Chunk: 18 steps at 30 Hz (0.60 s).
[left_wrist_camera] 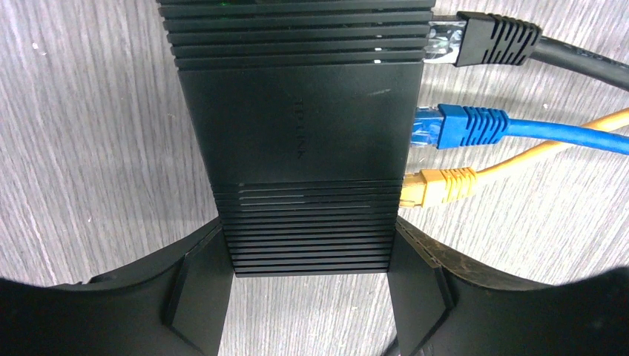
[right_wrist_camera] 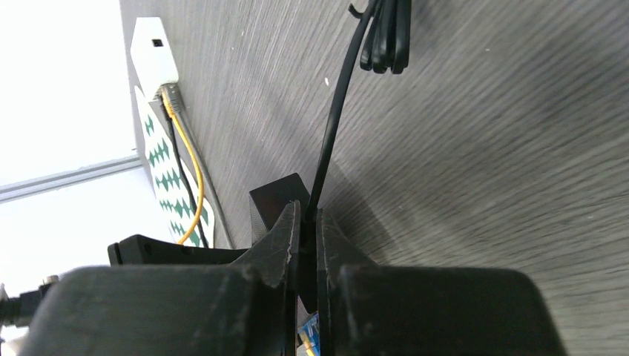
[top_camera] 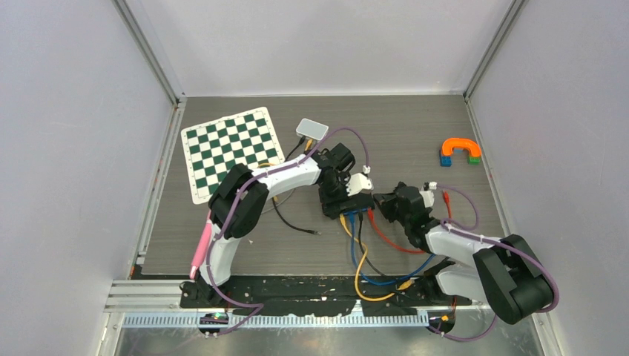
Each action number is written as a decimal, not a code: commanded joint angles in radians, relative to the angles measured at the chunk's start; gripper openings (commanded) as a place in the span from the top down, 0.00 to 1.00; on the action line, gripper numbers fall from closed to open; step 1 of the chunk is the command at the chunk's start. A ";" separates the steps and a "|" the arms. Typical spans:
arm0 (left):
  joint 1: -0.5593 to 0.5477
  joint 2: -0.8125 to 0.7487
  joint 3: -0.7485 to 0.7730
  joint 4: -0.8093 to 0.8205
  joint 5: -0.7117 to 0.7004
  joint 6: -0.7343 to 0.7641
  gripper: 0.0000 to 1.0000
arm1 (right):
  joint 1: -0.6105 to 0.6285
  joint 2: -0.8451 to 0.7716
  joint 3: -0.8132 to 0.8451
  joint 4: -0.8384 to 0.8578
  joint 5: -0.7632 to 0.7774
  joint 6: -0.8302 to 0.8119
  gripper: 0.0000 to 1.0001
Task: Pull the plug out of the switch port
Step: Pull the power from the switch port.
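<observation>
My left gripper (left_wrist_camera: 310, 239) is shut across the near end of the black switch (left_wrist_camera: 297, 141), one finger on each side. Four plugs sit along the switch's right side: a red plug, a black plug (left_wrist_camera: 493, 41), a blue plug (left_wrist_camera: 471, 126) and a yellow plug (left_wrist_camera: 441, 185), the last three showing their clear tips at the port. In the top view the switch (top_camera: 348, 204) lies mid-table, with my left gripper (top_camera: 343, 193) above it and my right gripper (top_camera: 382, 202) at its right end. My right gripper (right_wrist_camera: 305, 211) is shut, pinching a thin black cable (right_wrist_camera: 334, 126) at its tips beside the switch corner (right_wrist_camera: 274, 200).
A green checkerboard mat (top_camera: 231, 152) and a white box (top_camera: 311, 129) lie at the back left. Coloured blocks (top_camera: 460, 152) sit at the back right. A red cable (top_camera: 389, 239) plugged into the switch, a loose black cable (top_camera: 293, 222) and a pink tool (top_camera: 201, 248) lie on the table.
</observation>
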<state>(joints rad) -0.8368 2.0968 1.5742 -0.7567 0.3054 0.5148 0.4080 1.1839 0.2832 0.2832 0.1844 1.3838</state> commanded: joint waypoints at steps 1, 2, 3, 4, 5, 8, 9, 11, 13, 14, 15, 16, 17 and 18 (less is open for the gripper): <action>-0.007 0.014 -0.054 -0.112 0.028 0.025 0.40 | -0.031 -0.042 -0.024 0.018 0.026 0.006 0.95; -0.007 0.013 -0.058 -0.109 0.030 0.026 0.40 | -0.038 -0.043 -0.069 0.224 -0.001 0.030 0.95; -0.007 0.013 -0.061 -0.108 0.029 0.025 0.40 | -0.039 -0.036 -0.135 0.315 -0.006 0.071 0.95; -0.007 0.012 -0.062 -0.106 0.032 0.025 0.40 | -0.040 -0.019 -0.151 0.432 -0.021 0.080 0.95; -0.007 0.013 -0.062 -0.105 0.034 0.025 0.40 | -0.041 -0.008 -0.160 0.454 -0.025 0.078 0.95; -0.007 0.014 -0.057 -0.109 0.033 0.023 0.41 | -0.041 -0.013 -0.119 0.270 -0.015 0.074 0.95; -0.007 0.013 -0.058 -0.109 0.033 0.023 0.41 | -0.041 -0.020 -0.049 0.155 -0.009 0.074 0.95; -0.007 0.012 -0.061 -0.110 0.032 0.023 0.42 | -0.043 -0.018 0.046 -0.136 0.033 0.022 0.95; -0.007 0.008 -0.071 -0.107 0.030 0.023 0.43 | -0.066 -0.022 0.025 -0.108 0.003 -0.020 0.95; -0.007 0.007 -0.075 -0.103 0.033 0.023 0.43 | -0.074 -0.022 0.000 0.006 -0.041 0.007 0.95; -0.006 0.008 -0.079 -0.100 0.036 0.023 0.43 | -0.092 -0.012 -0.049 0.072 -0.083 0.021 0.95; -0.007 0.008 -0.085 -0.098 0.040 0.022 0.43 | -0.101 -0.001 -0.072 0.194 -0.101 0.041 0.95; -0.007 0.006 -0.090 -0.094 0.046 0.019 0.43 | -0.118 0.022 -0.110 0.245 -0.129 0.050 0.95; -0.007 0.002 -0.098 -0.089 0.050 0.015 0.44 | -0.125 0.032 -0.139 0.328 -0.137 0.069 0.95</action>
<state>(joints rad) -0.8368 2.0834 1.5452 -0.7284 0.3233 0.5140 0.3389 1.1824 0.2306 0.3393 0.0689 1.4189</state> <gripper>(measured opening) 0.683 0.108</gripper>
